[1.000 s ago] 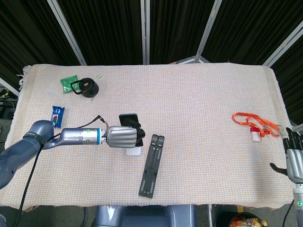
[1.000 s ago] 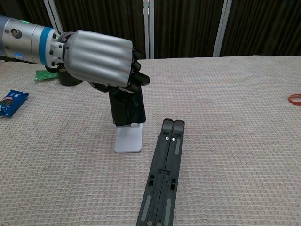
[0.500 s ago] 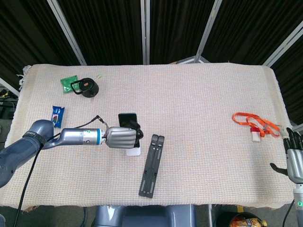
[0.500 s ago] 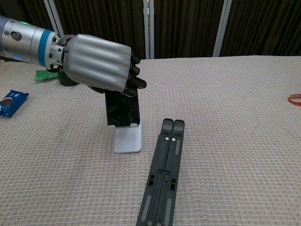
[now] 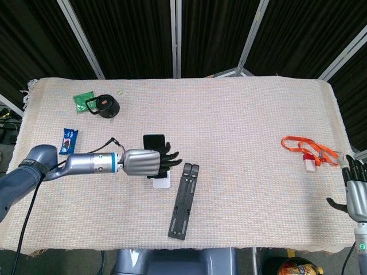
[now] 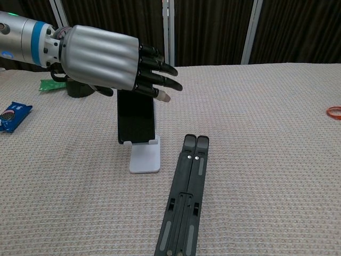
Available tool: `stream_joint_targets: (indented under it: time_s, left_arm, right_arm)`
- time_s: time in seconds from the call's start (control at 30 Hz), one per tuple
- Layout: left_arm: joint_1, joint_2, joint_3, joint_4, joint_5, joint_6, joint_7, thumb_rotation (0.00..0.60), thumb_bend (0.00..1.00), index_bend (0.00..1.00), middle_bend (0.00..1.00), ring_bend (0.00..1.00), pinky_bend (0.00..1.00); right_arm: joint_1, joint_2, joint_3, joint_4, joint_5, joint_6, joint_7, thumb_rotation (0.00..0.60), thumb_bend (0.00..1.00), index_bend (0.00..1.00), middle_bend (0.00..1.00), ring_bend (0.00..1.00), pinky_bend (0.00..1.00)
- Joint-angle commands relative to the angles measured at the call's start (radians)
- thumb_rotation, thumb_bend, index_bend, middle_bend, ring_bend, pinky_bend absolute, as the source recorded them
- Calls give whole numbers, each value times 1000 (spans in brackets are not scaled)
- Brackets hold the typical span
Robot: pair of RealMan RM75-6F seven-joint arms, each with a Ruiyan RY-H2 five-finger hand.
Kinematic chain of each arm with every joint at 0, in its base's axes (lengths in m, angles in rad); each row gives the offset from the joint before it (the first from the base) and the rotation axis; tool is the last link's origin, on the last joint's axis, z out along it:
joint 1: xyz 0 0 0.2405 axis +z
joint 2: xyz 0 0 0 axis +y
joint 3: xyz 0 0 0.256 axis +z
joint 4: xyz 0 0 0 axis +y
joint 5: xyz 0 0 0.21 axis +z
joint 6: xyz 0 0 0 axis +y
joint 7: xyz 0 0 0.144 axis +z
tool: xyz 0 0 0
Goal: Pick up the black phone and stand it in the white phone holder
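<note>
The black phone [image 6: 136,118] [image 5: 153,141] stands upright in the white phone holder [image 6: 145,159] [image 5: 161,183], leaning back against its support. My left hand [image 6: 106,57] [image 5: 146,162] hovers just above and in front of the phone's top with its fingers stretched out and apart, holding nothing. The upper part of the phone is hidden behind the hand in the chest view. My right hand [image 5: 355,192] hangs at the table's right edge, off the cloth, fingers apart and empty; only the head view shows it.
A folded black stand [image 6: 183,201] [image 5: 183,199] lies flat just right of the holder. A black mug, a green packet [image 5: 83,101] and a blue snack wrapper [image 5: 69,138] lie at the left. An orange lanyard with a tag [image 5: 308,151] lies far right.
My left hand has let go of the phone: the fingers uncurled and spread, and the hand lifted slightly. The phone now stands by itself in the holder.
</note>
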Motion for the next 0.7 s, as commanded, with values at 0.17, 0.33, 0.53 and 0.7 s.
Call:
stream_joint_targets:
  time_s: [0.17, 0.33, 0.53, 0.7]
  left_arm:
    - [92, 29, -101, -82, -147, 110, 5, 600, 0, 0, 0, 0, 71]
    - [228, 29, -222, -216, -380, 195, -18, 600, 0, 17, 0, 0, 22]
    - [478, 97, -336, -656, -834, 230, 179, 600, 0, 0, 0, 0, 0]
    - [669, 179, -244, -867, -965, 287, 197, 600, 0, 0, 0, 0, 0]
  right_arm:
    - [-2, 3, -2, -6, -5, 3, 2, 600, 0, 10, 0, 0, 0]
    - [-3, 5, -4, -7, -9, 4, 10, 600, 0, 10, 0, 0, 0]
    - [-5, 10, -8, -12, -24, 6, 29, 600, 0, 10, 0, 0, 0]
    - [-6, 15, -15, -31, -56, 24, 35, 600, 0, 10, 0, 0, 0]
